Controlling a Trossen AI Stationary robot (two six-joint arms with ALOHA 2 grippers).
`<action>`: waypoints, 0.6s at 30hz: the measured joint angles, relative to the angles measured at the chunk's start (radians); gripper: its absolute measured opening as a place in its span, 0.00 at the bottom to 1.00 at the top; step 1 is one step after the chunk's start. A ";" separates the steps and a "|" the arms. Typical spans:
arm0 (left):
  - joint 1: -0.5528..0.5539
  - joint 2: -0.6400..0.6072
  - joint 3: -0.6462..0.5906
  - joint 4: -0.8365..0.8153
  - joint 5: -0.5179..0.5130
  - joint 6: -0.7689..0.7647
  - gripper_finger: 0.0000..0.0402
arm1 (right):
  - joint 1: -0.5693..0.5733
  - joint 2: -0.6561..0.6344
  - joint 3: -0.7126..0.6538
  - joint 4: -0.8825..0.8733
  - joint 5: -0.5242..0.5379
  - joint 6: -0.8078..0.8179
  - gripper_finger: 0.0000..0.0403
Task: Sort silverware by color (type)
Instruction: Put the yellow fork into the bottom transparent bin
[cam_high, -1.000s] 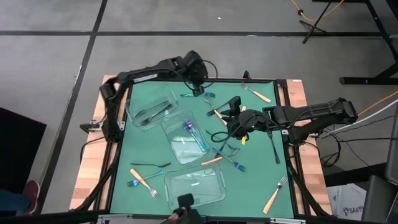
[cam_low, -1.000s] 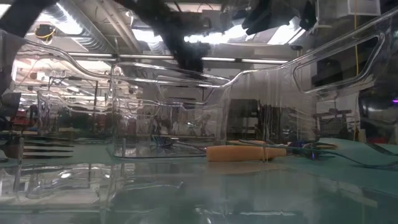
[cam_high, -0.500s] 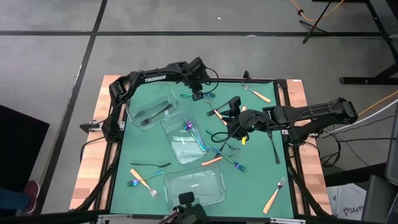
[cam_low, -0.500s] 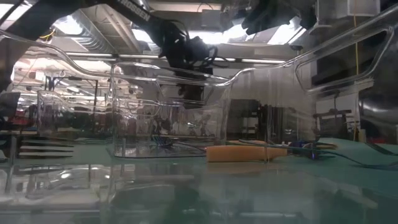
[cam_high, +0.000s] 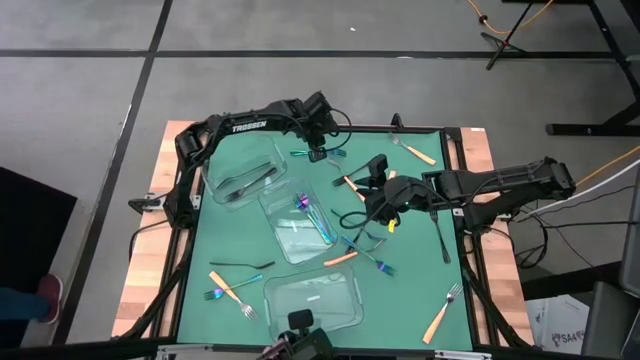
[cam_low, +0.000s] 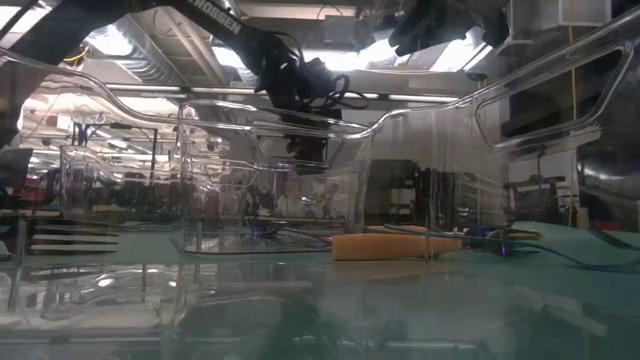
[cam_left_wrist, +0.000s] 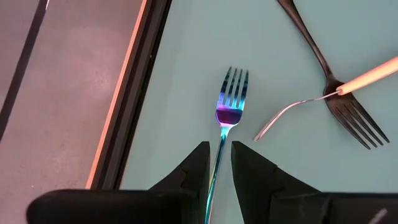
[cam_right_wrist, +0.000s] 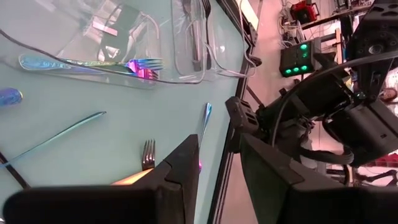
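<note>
My left gripper (cam_high: 318, 150) is at the table's far edge, open by a narrow gap. Its fingers hover well above the handle of an iridescent fork (cam_left_wrist: 230, 99) lying flat on the green mat; I see no touch. My right gripper (cam_high: 385, 207) hovers open and empty over the middle of the table. One clear container (cam_high: 243, 172) holds black utensils, a second one (cam_high: 298, 222) holds iridescent ones, and a third (cam_high: 313, 300) stands by the near edge. Orange-handled forks (cam_high: 413, 150), black ones (cam_high: 440, 235) and iridescent ones (cam_high: 375, 262) lie scattered on the mat.
Just right of the left gripper lie a black fork (cam_left_wrist: 336, 81) and a silver fork with an orange handle (cam_left_wrist: 292, 109). The table's raised black rim (cam_left_wrist: 134, 93) runs close beside the iridescent fork. More cutlery lies at the near left (cam_high: 222, 285) and near right (cam_high: 440, 318).
My left arm has come down over the iridescent fork, then held still for the last half second. The right arm and the cutlery have not moved.
</note>
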 joint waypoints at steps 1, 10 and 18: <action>-0.001 0.000 0.000 0.000 0.000 0.000 0.15 | -0.009 0.000 0.000 0.000 -0.003 0.023 0.29; -0.016 0.000 -0.001 0.000 0.000 0.001 0.15 | -0.246 0.000 -0.017 -0.046 -0.191 0.384 0.29; -0.023 0.000 -0.001 0.000 0.000 0.000 0.15 | -0.410 0.014 -0.134 0.014 -0.438 0.599 0.29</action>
